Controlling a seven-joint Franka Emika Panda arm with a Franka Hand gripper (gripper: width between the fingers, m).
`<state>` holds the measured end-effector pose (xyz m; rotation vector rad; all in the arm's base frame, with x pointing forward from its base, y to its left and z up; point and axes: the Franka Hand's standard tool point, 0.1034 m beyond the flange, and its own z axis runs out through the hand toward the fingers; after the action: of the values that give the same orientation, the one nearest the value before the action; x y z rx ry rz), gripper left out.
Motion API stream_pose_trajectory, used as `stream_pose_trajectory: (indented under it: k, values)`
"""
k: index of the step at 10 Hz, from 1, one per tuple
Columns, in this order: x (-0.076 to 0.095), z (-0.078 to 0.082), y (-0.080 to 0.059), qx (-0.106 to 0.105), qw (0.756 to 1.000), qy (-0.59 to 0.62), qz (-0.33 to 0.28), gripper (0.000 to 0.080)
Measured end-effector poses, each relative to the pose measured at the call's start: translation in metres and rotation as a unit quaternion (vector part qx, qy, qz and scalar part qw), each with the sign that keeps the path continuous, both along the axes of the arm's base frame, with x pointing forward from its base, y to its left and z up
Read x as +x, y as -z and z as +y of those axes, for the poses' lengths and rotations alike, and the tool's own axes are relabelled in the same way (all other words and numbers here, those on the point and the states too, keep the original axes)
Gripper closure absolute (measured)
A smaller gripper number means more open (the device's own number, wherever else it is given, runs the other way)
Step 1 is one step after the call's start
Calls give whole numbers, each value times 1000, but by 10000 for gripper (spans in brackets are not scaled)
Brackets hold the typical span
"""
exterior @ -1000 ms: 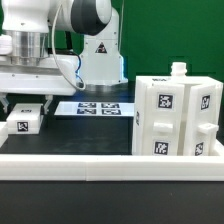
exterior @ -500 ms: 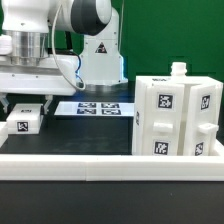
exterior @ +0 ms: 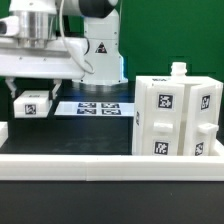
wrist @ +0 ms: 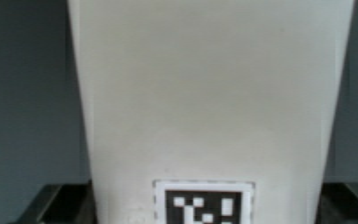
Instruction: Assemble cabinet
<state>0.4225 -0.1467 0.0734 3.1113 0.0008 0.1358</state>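
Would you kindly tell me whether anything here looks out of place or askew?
Nothing stands out: the cabinet body stands upright, the small panel is held level, and the marker board lies flat.

Cabinet body [exterior: 175, 118] and panel piece [exterior: 33, 103] white, each with black-and-white square tags — table [exterior: 62, 135] black, marker board [exterior: 97, 108] white, tagged likewise.

White marker board [exterior: 85, 137] between small panel piece [exterior: 33, 103] and cabinet body [exterior: 175, 115]
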Motion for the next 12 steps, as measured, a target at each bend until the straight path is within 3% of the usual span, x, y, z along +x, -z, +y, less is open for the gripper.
stream_pose_trajectory:
  k: [2, 3, 4, 5, 6, 12]
  values:
    - [16, 35, -33, 17, 1000, 22, -14, 241]
    - [25, 62, -50, 24, 998, 58, -11, 241]
    - [40, 89, -69, 21, 997, 79, -4, 241]
    - [59, 106, -81, 21, 996, 89, -1, 240]
    - [72, 109, -84, 26, 995, 93, -6, 240]
    - [67, 111, -78, 29, 994, 101, 7, 240]
